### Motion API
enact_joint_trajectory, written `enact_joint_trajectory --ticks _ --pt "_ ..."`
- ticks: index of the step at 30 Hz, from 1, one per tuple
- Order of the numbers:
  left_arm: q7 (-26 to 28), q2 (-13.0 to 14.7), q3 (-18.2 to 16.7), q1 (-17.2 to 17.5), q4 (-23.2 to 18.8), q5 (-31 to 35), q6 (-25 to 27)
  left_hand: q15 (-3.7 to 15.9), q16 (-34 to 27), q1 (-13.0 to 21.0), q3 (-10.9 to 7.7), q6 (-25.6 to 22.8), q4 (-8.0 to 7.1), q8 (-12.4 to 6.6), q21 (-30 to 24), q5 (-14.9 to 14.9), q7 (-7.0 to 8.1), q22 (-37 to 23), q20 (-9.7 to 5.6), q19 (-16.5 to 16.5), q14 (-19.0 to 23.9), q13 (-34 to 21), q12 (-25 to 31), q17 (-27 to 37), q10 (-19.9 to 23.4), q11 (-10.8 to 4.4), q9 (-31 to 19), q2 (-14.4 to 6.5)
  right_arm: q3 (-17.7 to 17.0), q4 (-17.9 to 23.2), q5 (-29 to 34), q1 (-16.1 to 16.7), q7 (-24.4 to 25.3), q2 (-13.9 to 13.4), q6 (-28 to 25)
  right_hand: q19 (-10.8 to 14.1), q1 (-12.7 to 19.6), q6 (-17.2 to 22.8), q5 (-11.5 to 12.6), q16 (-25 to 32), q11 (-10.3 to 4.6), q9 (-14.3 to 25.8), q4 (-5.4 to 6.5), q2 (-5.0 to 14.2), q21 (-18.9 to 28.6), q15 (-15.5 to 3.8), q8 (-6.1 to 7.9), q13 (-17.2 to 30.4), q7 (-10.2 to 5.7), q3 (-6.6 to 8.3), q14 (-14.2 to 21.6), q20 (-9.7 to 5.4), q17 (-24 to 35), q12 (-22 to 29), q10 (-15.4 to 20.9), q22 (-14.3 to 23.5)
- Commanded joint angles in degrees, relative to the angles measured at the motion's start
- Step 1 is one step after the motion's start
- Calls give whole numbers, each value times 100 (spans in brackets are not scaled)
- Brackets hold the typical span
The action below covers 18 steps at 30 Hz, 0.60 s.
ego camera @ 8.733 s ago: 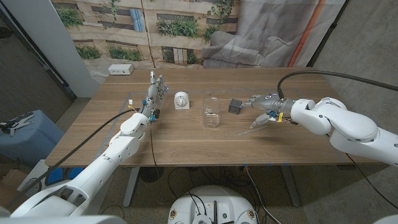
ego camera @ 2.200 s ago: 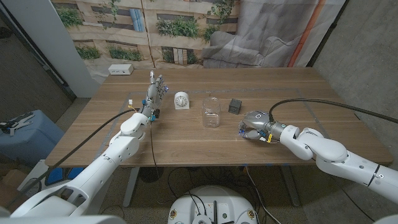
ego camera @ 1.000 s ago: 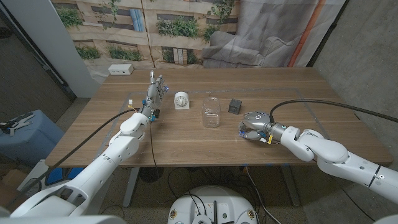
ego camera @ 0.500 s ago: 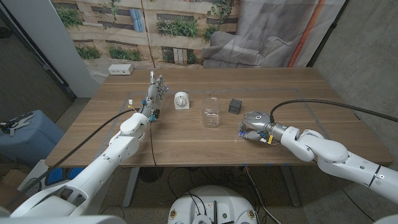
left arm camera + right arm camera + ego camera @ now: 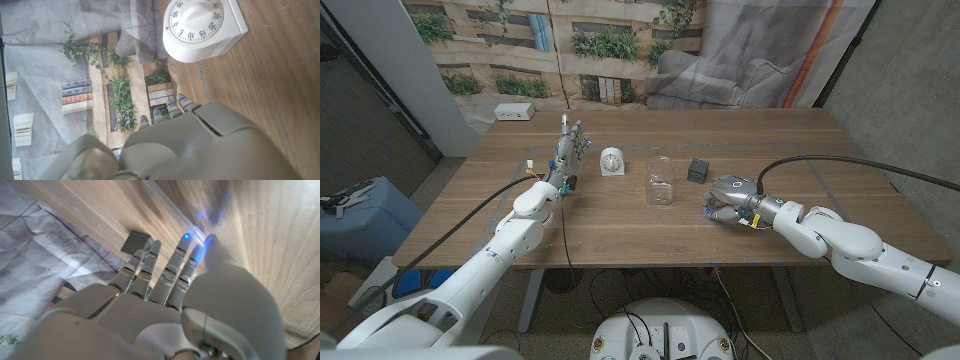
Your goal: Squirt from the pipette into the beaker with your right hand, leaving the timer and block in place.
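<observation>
The clear beaker (image 5: pixel 660 180) stands mid-table, with the white timer (image 5: pixel 611 160) on its left and the dark block (image 5: pixel 698 169) on its right. My right hand (image 5: pixel 727 199) lies low on the table just in front of the block, covering the spot where the pipette lay. In the right wrist view its fingers (image 5: pixel 172 265) stretch out nearly straight toward the block (image 5: pixel 136 242), and their tips meet a faint clear streak that looks like the pipette (image 5: pixel 172 216). The thumb is visible beside the fingers. My left hand (image 5: pixel 567 150) is held level above the table with fingers toward the backdrop, left of the timer (image 5: pixel 202 27), holding nothing.
A white power strip (image 5: pixel 513 112) sits at the far left corner of the wooden table (image 5: pixel 620 230). A black cable trails from each arm across the table. A printed backdrop hangs behind the far edge.
Since the earliest frame my right hand has come from beside the block down onto the pipette's spot. Over the last second it has only edged slightly toward the block. The left hand has not moved.
</observation>
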<state>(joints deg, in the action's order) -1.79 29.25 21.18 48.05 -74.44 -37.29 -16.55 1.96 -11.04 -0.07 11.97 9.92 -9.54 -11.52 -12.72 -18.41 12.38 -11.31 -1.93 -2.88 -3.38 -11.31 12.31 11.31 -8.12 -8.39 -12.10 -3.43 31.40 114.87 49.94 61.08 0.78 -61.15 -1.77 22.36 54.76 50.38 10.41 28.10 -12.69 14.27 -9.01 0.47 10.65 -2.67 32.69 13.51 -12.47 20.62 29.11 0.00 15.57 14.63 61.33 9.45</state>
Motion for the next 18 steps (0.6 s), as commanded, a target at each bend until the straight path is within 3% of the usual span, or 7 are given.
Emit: enact_joint_trajectory --ticks 1,18 --pt "-1 -1 0 0 4 1 -7 669 -34 -8 36 28 14 -33 -32 -34 33 -14 -526 -26 -52 -31 28 9 -15 -17 -13 -253 -182 117 -324 104 97 -2 -120 60 -16 65 20 34 -5 15 -9 46 43 -850 60 30 -5 34 45 12 30 24 67 18" --pt "0 1 -1 1 1 1 -5 663 -35 -8 36 26 14 -34 -32 -34 33 -14 -526 -26 -51 -31 26 9 -19 -21 -13 -253 -681 568 -1048 504 232 -94 -498 77 -22 105 24 43 -3 27 -6 57 41 -842 100 46 -6 26 75 17 34 33 131 17"
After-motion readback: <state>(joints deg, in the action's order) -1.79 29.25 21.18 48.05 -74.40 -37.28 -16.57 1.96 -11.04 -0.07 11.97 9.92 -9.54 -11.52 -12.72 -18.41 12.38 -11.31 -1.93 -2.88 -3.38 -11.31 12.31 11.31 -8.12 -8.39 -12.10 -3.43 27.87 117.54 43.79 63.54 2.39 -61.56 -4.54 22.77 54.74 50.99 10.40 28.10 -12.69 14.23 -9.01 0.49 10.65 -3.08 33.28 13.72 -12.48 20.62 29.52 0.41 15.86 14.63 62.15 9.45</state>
